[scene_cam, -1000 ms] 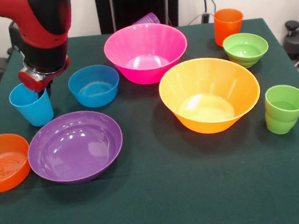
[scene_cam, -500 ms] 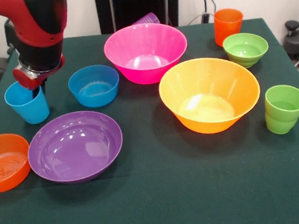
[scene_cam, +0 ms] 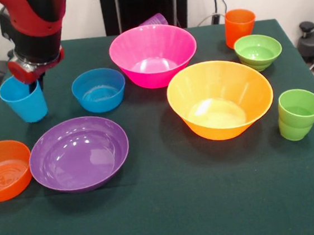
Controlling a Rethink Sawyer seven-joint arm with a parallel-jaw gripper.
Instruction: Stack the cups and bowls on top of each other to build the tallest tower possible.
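Fingers (scene_cam: pixel 40 82) closed on the rim of the blue cup (scene_cam: pixel 23 99), as far as I can judge: one dark finger dips inside the mouth, and the cup hangs tilted under the red wrist, well to the picture's left of the pink bowl (scene_cam: pixel 153 56) and level with it. I cannot see whether its base has cleared the bench (scene_cam: pixel 172 205).

I read this step as carrying the first piece; nothing is stacked yet. Next I would need a broad base, and a cup makes a poor one, so I would either park it or drop it into a bowl already chosen as the bottom. The tilt means I should level it before letting go.

Counting by size, I see six bowls:
- the yellow-orange bowl (scene_cam: pixel 220 99), just in front of the pink bowl, to its right in the picture
- the pink bowl itself
- the shallow purple bowl (scene_cam: pixel 79 154), in front and to its left
- the small blue bowl (scene_cam: pixel 98 90), just beside its left
- the small orange bowl (scene_cam: pixel 4 170), far front left of it
- the small green bowl (scene_cam: pixel 258 51), well to its right

Four cups:
- the blue one
- the orange cup (scene_cam: pixel 240 26), right of the pink bowl
- the green cup (scene_cam: pixel 300 113), far front right of it
- the purple cup (scene_cam: pixel 155 20), half hidden behind the pink bowl
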